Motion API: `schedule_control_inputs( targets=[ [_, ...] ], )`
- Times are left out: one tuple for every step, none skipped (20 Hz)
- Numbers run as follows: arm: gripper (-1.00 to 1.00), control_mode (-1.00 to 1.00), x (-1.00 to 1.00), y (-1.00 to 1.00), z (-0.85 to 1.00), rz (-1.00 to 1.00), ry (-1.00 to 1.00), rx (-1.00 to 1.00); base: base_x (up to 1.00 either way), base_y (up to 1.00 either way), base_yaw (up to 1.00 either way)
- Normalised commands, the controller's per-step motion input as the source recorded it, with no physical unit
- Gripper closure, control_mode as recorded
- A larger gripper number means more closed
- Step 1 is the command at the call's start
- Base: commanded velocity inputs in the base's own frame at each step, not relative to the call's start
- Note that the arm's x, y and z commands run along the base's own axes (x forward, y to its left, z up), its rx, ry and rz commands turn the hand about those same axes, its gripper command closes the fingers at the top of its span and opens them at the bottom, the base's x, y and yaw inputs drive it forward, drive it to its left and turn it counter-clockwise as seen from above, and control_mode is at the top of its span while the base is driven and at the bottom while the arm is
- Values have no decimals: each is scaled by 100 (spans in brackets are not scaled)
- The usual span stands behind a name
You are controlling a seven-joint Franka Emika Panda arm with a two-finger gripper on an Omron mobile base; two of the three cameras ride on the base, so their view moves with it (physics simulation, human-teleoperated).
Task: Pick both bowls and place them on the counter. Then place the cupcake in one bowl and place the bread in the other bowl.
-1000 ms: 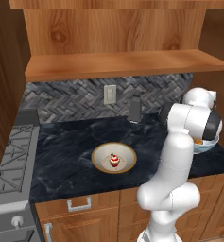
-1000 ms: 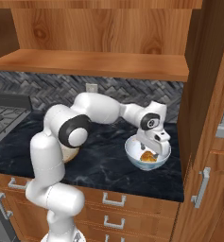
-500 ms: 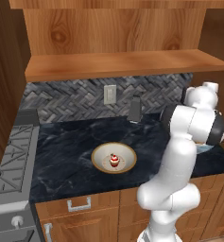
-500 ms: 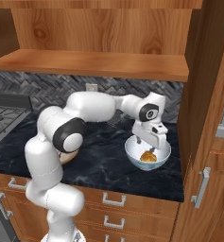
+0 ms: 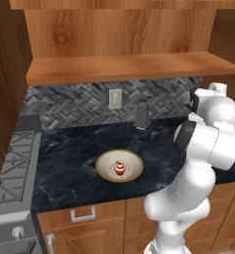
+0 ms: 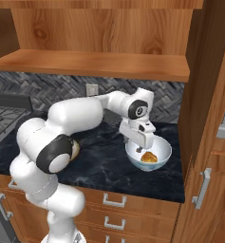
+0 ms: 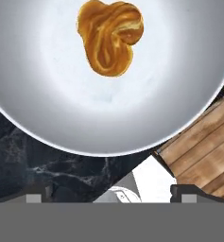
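**Both bowls filled on the dark surface, end effector open above the bread**

The shallow cream bowl (image 5: 119, 165) with its tan rim sits on the black marble surface (image 5: 69, 163), near the front edge and right of the stove (image 5: 12, 168); the cupcake (image 5: 120, 168) stands upright at its middle, red wrapper down and red top up; the deeper white bowl (image 6: 148, 154) with the blue pattern rests on the same surface towards its right end, close to the tall wooden cabinet side (image 6: 199, 95); the bread (image 6: 149, 157), a lumpy golden-orange piece, lies inside this bowl on its floor, and from the hand view it sits off centre on the pale inner surface (image 7: 110, 37); the end effector (image 6: 141, 141) hangs just above the white bowl's left rim, jaws spread wide and holding nothing, clear of the bread; a wooden shelf (image 5: 124, 67) runs above the patterned grey backsplash (image 5: 74, 104), which carries a wall socket (image 5: 115, 98)
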Motion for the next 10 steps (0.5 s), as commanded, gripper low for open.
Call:
schedule_control_inputs(
  targets=[
    [-100,-100,-61,41,25,0,-4,0,0,0,0],
    [-100,-100,-62,38,27,0,-4,0,0,0,0],
    [-100,-100,-69,47,25,0,-5,0,0,0,0],
    [-100,-100,-67,51,26,0,-3,-1,0,0,0],
    [-100,-100,-63,47,28,0,-2,-1,0,0,0],
    [-100,-100,-56,34,28,0,-2,-2,0,0,0],
    [-100,-100,-59,38,31,0,-4,-2,0,0,0],
    [-100,-100,-61,47,28,0,-3,-3,0,0,0],
    [-100,-100,-56,51,32,0,-1,-4,0,0,0],
    [-100,-100,-52,46,33,0,-1,-4,0,0,0]
  ],
)
